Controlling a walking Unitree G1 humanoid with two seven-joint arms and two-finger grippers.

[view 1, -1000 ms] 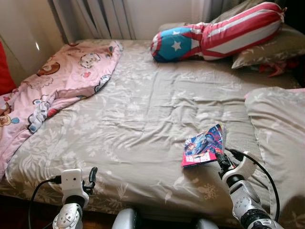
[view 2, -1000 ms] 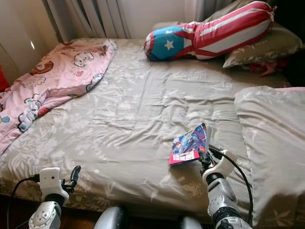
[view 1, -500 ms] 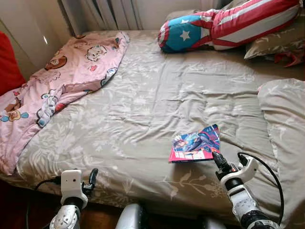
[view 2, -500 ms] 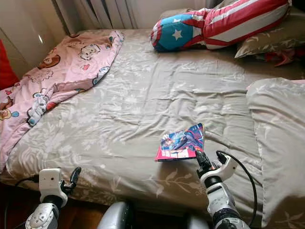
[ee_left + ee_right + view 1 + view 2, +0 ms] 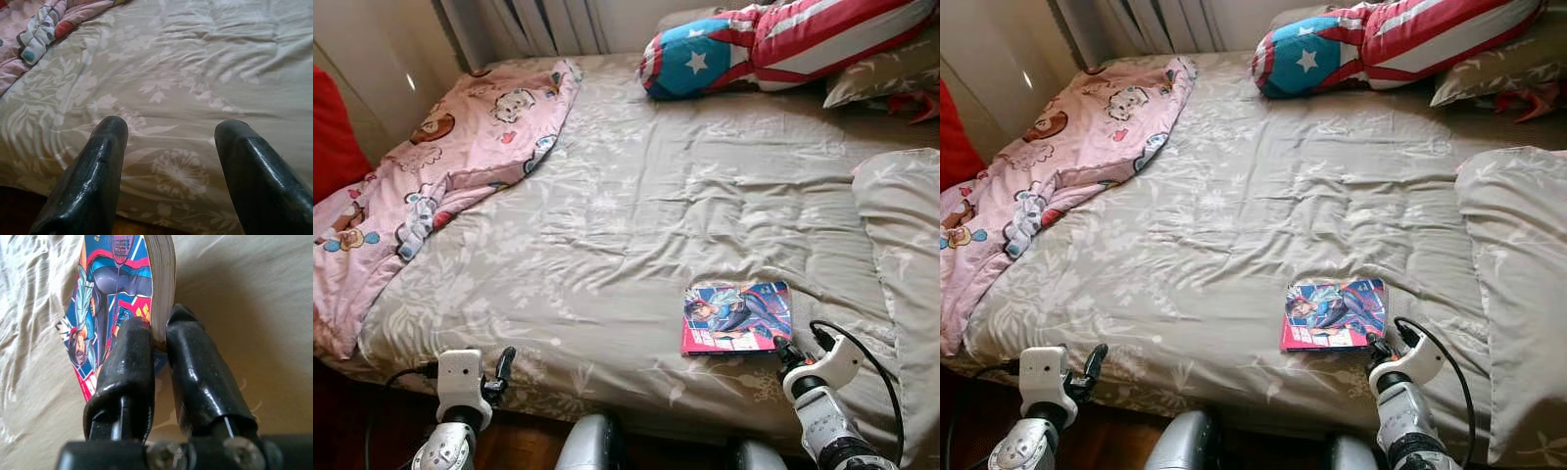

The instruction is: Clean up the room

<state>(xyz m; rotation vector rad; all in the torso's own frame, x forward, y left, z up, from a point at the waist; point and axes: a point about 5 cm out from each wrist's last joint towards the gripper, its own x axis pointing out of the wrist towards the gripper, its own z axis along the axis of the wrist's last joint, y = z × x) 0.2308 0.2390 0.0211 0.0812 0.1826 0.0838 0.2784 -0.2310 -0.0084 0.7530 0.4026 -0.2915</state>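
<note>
comic book (image 5: 737, 316) lowered flat onto bed (image 5: 636, 215); right gripper (image 5: 159, 340) clamped on corner, page edge visible at wrist; left gripper (image 5: 168, 147) apart, idle.

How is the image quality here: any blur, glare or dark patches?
Eye views: sharp, evenly lit, floor under the bed dark. Left wrist view: sheet soft, left tool fingers blurred up close. Right wrist view: right tool on the comic book, bright sheet washed out, shadow beside the book.

Open bed (image 5: 636, 196) middle; pink blanket (image 5: 431, 166) left, pillows (image 5: 783, 44) behind, duvet (image 5: 906, 245) right.
</note>
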